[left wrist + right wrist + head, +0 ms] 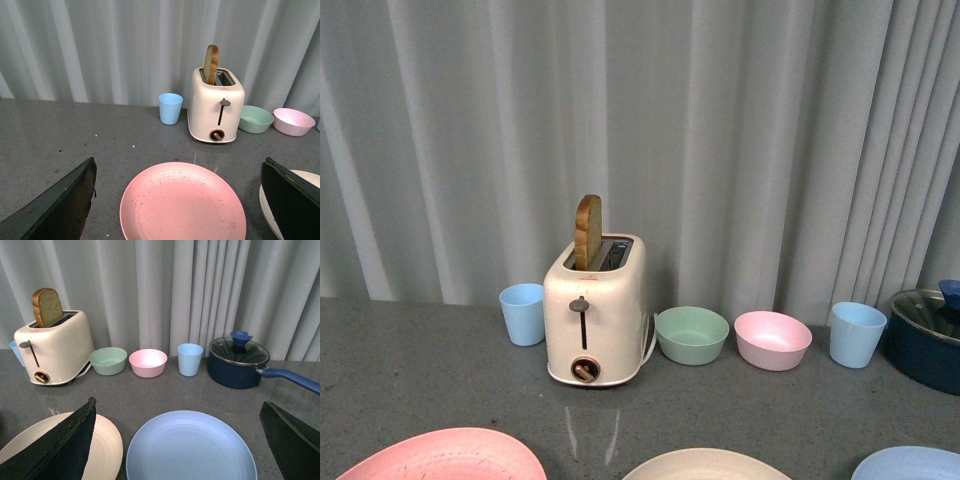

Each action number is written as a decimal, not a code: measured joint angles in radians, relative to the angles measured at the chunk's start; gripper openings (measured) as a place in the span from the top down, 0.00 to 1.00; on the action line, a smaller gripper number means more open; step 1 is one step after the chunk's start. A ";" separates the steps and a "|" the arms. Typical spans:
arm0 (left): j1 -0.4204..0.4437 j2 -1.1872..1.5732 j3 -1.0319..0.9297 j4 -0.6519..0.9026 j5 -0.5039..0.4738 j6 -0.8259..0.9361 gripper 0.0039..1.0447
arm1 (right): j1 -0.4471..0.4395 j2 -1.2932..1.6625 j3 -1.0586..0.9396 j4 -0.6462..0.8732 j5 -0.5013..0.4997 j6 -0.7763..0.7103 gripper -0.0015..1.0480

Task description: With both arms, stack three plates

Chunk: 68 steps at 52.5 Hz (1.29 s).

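My left jaws stand wide open over the grey counter (45,135), gripping nothing and touching nothing. The pink plate (182,202) lies flat on the counter between their two dark fingers (60,205), with its near rim cut off by the frame edge. The cream plate (107,445) lies in the middle of the row, apart from the pink one. One finger of my right jaws hides a good part of it. My right jaws are spread just as wide and are empty, with the light blue plate (190,447) flat on the counter between them, apart from the cream plate. No plate rests on another. The front view shows neither arm and cuts all three plates off at its lower edge. Behind the row stand a toaster (595,320) with a bread slice (588,232) upright in its slot, a green bowl (691,334), a pink bowl (772,339) and a lidded blue pan (237,362), whose handle runs out of frame.
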 joint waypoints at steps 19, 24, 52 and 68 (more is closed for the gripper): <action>0.000 0.000 0.000 0.000 0.000 0.000 0.06 | 0.000 0.000 0.000 0.000 0.000 0.000 0.07; 0.000 0.000 0.000 0.000 0.000 0.000 0.06 | 0.000 0.000 0.000 0.000 0.000 0.000 0.07; 0.000 0.000 0.000 0.000 0.000 0.000 0.06 | 0.000 0.000 0.000 0.000 0.000 0.000 0.07; 0.134 0.338 0.196 -0.400 0.384 0.177 0.06 | 0.000 0.000 0.000 0.000 -0.003 0.000 0.07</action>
